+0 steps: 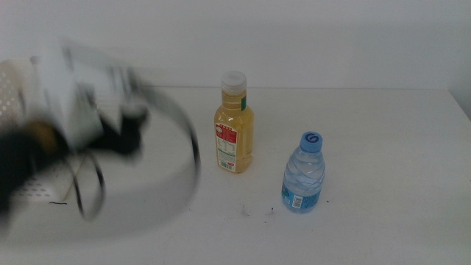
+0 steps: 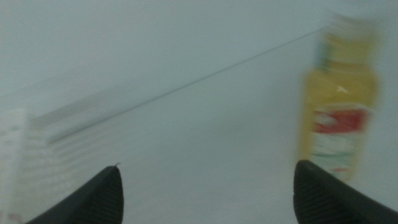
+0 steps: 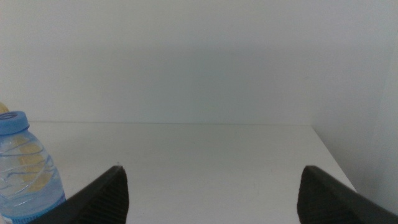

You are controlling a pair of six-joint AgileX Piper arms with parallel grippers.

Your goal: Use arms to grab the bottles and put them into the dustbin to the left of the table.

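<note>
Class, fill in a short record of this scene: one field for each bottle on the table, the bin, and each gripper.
yellow juice bottle: upright, mid-table, white cap on
water bottle: upright, blue cap, nearer the camera and right of the juice bottle
dustbin: white, at the table's left, mostly hidden by the blurred arm
left gripper: open, empty, juice bottle ahead
right gripper: open, empty, beside the water bottle

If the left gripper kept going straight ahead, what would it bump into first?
Probably nothing on the table: between the open left gripper fingers lies bare table, then the wall. The juice bottle stands off to one side, though blur makes depth uncertain.
</note>
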